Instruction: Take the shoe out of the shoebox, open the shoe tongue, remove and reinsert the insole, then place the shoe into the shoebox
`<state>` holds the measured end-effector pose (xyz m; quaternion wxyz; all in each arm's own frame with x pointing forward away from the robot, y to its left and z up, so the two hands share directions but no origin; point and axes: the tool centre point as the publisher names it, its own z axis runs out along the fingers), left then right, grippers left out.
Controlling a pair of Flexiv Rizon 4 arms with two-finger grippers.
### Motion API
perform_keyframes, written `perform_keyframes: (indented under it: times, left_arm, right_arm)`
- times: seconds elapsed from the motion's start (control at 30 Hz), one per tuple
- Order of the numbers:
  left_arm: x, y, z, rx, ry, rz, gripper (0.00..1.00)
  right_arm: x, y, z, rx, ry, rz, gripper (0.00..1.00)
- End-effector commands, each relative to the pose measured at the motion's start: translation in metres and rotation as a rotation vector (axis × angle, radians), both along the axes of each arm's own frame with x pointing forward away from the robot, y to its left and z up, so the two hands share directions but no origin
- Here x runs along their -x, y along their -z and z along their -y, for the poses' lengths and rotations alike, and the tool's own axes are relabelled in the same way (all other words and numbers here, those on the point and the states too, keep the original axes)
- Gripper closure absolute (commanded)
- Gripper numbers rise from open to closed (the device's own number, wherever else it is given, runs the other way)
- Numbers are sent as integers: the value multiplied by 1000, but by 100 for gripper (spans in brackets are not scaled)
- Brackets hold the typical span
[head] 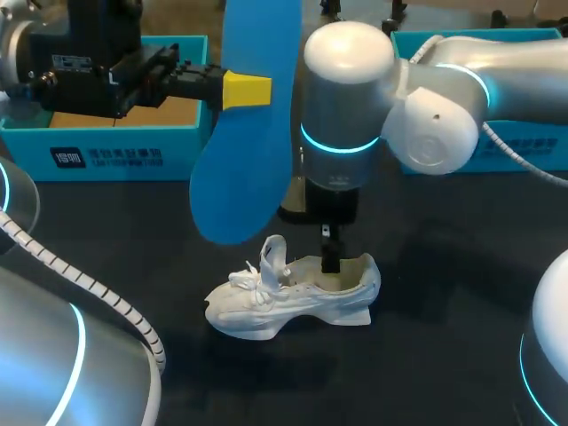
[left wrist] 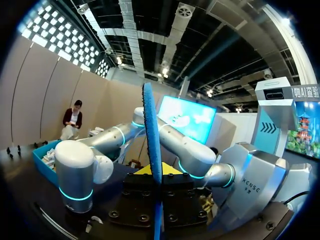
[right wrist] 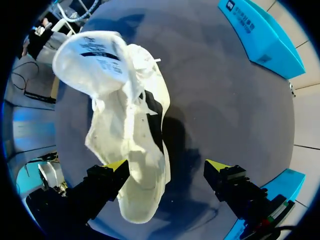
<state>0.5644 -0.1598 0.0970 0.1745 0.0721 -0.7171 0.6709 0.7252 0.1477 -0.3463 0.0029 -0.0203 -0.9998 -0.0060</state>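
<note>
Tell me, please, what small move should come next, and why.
Probably keep the flat blue insole held aloft in the left gripper, and lower the right one to grip the opening of the white lace-up shoe: its tongue stands raised, and the open right gripper is at its heel.

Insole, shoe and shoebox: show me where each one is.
insole (head: pixel 247 160): head view, middle of its blue face.
shoe (head: pixel 293 302): head view, white side of the upper.
shoebox (head: pixel 177 146): head view, blue front wall.
</note>
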Motion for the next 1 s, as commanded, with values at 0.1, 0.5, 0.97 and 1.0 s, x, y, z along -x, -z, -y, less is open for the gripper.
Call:
perform_keyframes:
  times: [0.1, 0.5, 0.97, 1.0]
  left_arm:
    - [-2, -1, 1, -4, 3, 0, 100]
    - [-2, -1, 1, -4, 3, 0, 100]
    - [-2, -1, 1, -4, 3, 0, 100]
    - [-2, -1, 1, -4, 3, 0, 100]
  right_arm:
    - [-4, 20, -6, 11, -8, -3, 0]
    - [-3, 45, -8, 0, -13, -40, 55]
    - [4, 38, -11, 64, -46, -67, 100]
    - [5, 35, -11, 69, -42, -68, 100]
